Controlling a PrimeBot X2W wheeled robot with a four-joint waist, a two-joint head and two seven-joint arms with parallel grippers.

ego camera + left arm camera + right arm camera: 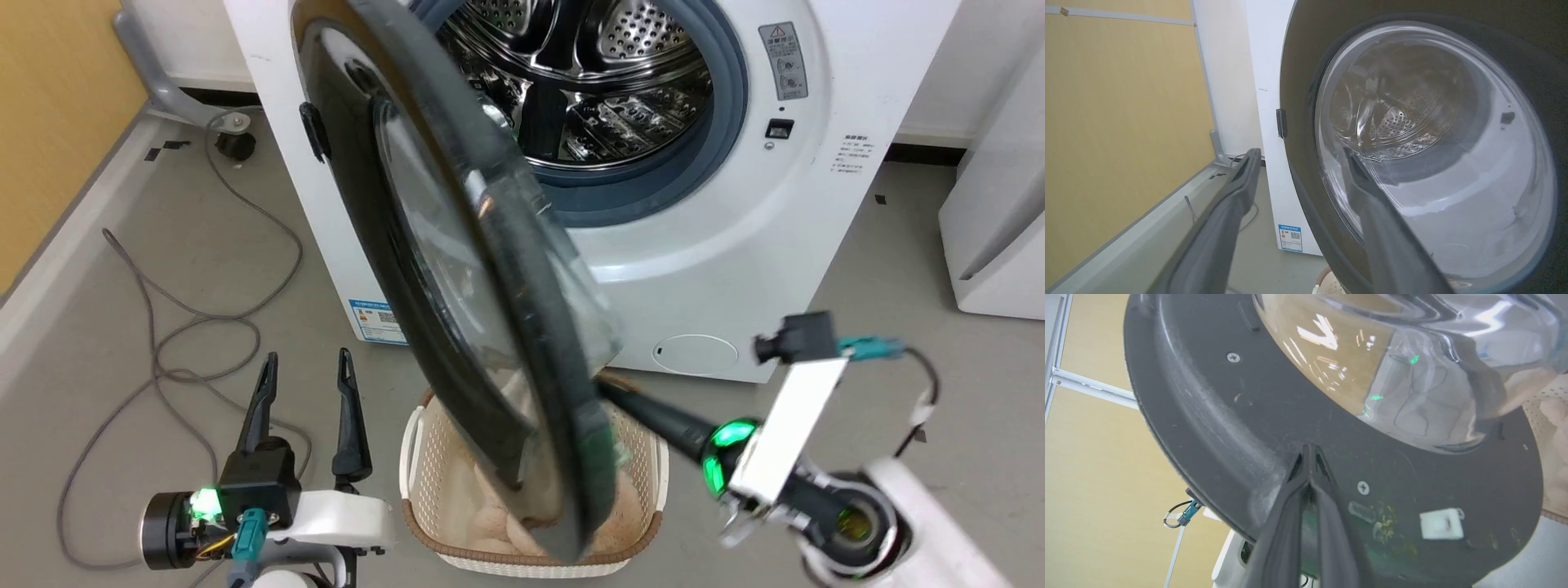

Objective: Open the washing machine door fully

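Head view: one machine stands at the far edge of the floor, and its one door hangs roughly half open from a hinge on the left, seen nearly edge-on. Under the door's low rim sits one basket of pale cloth. There are two grippers. The left gripper is near the floor's front left, its fingers spread and empty. The right gripper reaches in from the front right to the door's inner side.

Left wrist view: the left gripper is spread with nothing in it and points at the door's outer face, near but apart from it.

Right wrist view: the right gripper has its two fingers pressed together with nothing between them, and the tips appear to rest on the door's dark inner ring, just below the glass bowl.

The step in hand looks like pushing the door wider. To do it well, keep the tips on the flat ring, not the slick bowl. Push along the door's arc so they do not slide off the rim. Move the left gripper out of the door's path.
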